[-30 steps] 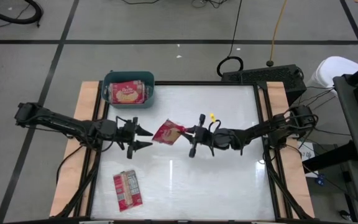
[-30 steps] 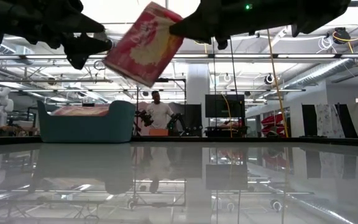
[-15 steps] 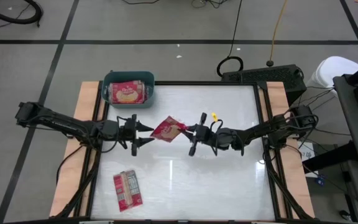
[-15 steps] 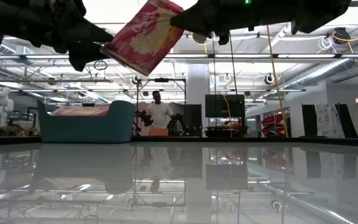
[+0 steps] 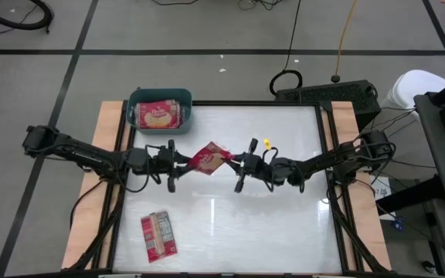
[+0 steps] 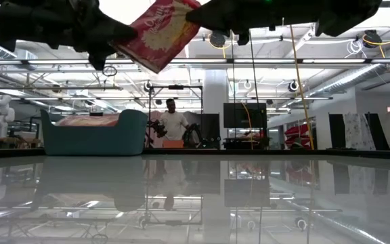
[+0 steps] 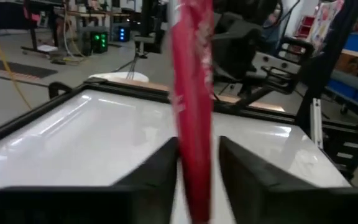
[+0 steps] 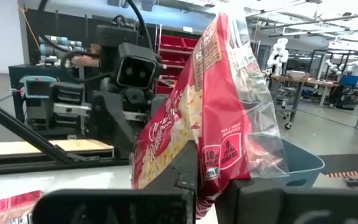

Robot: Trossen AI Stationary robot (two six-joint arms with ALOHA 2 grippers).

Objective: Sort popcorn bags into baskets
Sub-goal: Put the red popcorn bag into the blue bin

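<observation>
Popcorn bag (image 5: 209, 159) hangs between both pincers, above table (image 5: 284, 224).

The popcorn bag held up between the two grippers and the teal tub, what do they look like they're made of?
Popcorn bag: thin glossy plastic film, judging by its crinkles, sheen and a clear see-through edge. Teal tub: probably moulded plastic with a smooth, fairly matte finish, going by its even colour and rounded corners; the pictures leave this less certain.

Both arms meet mid-table, left claw (image 5: 178, 164) and right claw (image 5: 236, 164) facing.
</observation>
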